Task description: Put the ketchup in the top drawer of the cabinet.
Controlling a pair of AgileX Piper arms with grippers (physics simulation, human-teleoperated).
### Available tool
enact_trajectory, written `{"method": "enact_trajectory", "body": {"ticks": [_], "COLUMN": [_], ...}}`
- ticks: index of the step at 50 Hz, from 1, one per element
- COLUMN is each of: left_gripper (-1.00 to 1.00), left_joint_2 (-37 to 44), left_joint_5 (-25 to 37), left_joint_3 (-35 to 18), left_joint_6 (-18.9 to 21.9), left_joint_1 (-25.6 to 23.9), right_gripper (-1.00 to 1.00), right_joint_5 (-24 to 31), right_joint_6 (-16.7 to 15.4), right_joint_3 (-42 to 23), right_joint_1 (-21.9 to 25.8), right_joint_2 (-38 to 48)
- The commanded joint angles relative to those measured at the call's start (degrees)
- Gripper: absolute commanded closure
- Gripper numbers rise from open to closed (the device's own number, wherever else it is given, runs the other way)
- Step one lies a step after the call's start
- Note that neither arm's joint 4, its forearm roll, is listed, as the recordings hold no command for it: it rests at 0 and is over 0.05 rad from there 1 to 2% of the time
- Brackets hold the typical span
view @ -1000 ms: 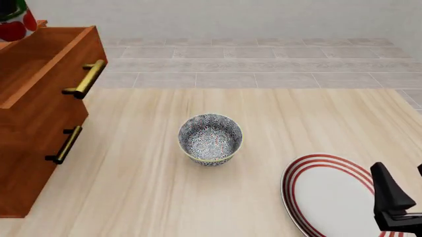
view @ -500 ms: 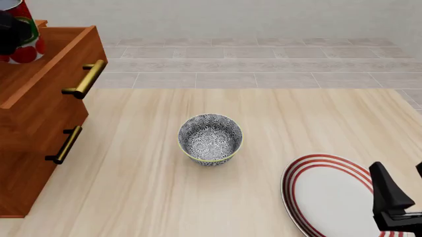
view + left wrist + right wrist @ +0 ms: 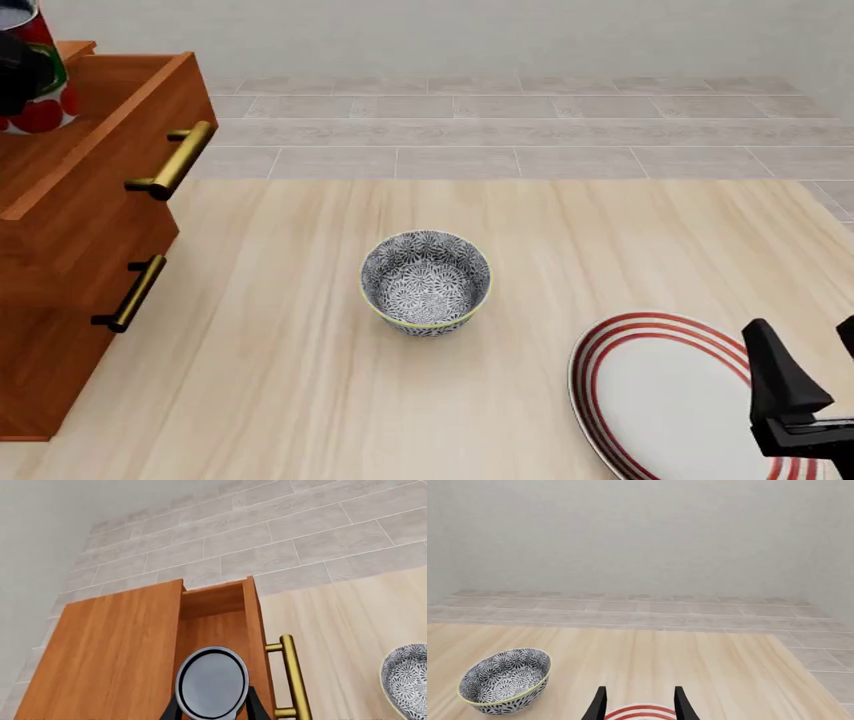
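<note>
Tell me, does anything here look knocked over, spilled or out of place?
Nothing stands out. The bowl sits upright on the table, the plate lies flat, and the top drawer is pulled open. The left claw holds the ketchup above that drawer.

Front view crops the ketchup [image 3: 30, 75] and left end effector [image 3: 16, 70] at the left edge, hiding the grip, the cabinet [image 3: 67, 300] also runs off left, and the plate [image 3: 667, 395] and right end effector [image 3: 814, 400] are cut at the bottom-right corner.
</note>
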Motion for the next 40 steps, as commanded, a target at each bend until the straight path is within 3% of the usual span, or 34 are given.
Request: {"method": "enact_trajectory", "body": {"ticks": [1,40], "left_gripper": [1.00,1.00], "left_joint_2": [0.3,2.6], "left_joint_5": [-0.7,-3.3], "left_joint_3": [1.2,3.8], "left_joint_6": [1.3,1.8], "left_joint_1": [0.4,3.8], "right_gripper": [-1.00,-1.00], "right_joint_5": [-1.5,-9.2], "right_joint_6": [-0.1,-0.2], "right_joint_3": [0.0,0.0], "right_joint_1": [0.2,0.4], "right_joint_2": [1.5,9.7]}}
